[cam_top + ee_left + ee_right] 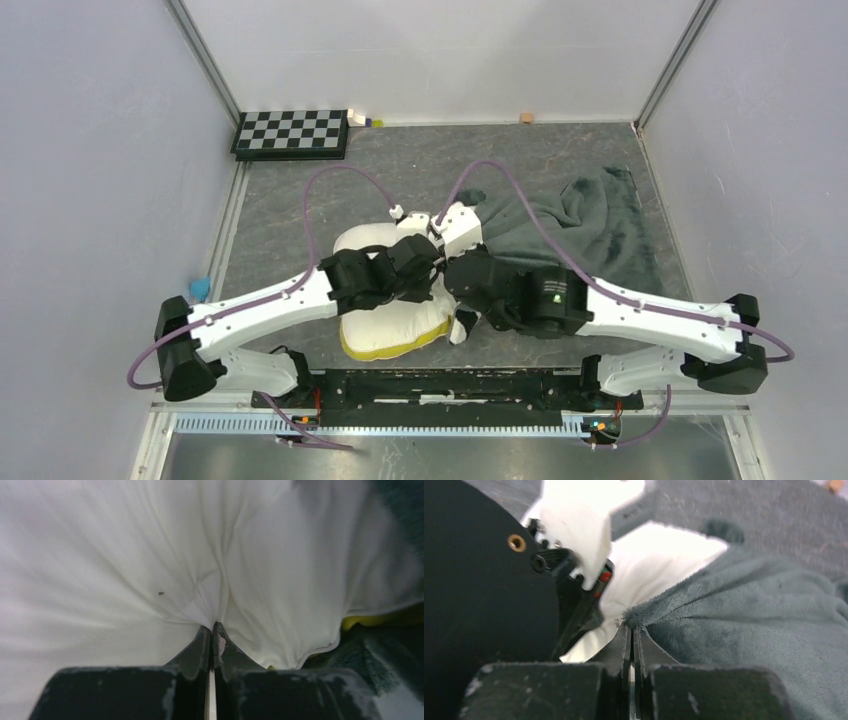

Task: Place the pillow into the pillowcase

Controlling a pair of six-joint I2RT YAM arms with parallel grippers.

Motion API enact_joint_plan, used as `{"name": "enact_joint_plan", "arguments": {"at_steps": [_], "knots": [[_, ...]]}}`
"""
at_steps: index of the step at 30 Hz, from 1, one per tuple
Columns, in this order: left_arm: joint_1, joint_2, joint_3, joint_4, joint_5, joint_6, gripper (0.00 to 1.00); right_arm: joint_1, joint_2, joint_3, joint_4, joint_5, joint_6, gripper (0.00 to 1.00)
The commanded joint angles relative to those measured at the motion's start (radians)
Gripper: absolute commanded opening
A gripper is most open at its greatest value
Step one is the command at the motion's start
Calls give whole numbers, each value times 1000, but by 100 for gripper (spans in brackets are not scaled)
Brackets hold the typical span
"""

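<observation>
Top view looks down; both wrist views closely share pillow (125,555)

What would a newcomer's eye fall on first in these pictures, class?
In the middle lies the plump cream pillow, with a yellow band along its near edge. The left pincer pinches a fold of its white cloth. The right pincer is shut on the edge of the dark grey-green pillowcase, which sprawls to the right.

White arms (262,305), black joints (372,280), purple cables (335,172), seemingly one green light (553,293)
</observation>
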Motion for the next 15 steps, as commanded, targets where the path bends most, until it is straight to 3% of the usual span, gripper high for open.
{"name": "enact_joint_plan", "arguments": {"at_steps": [1,5,7,10,14,15], "knots": [[-180,-95,264,31,52,-6,3,-10,36,224,55,3,-83,0],[-202,-97,376,-42,110,-14,3,-96,113,349,53,-40,-151,0],[-183,-105,407,-89,81,-13,8,-194,156,357,91,-123,-176,0],[-35,-142,371,-81,183,-23,16,-363,240,332,157,-273,-190,0],[182,-150,351,-84,278,50,40,-502,433,336,236,-396,-200,0],[219,-139,365,-96,293,71,51,-521,474,339,256,-427,-197,0]]}}
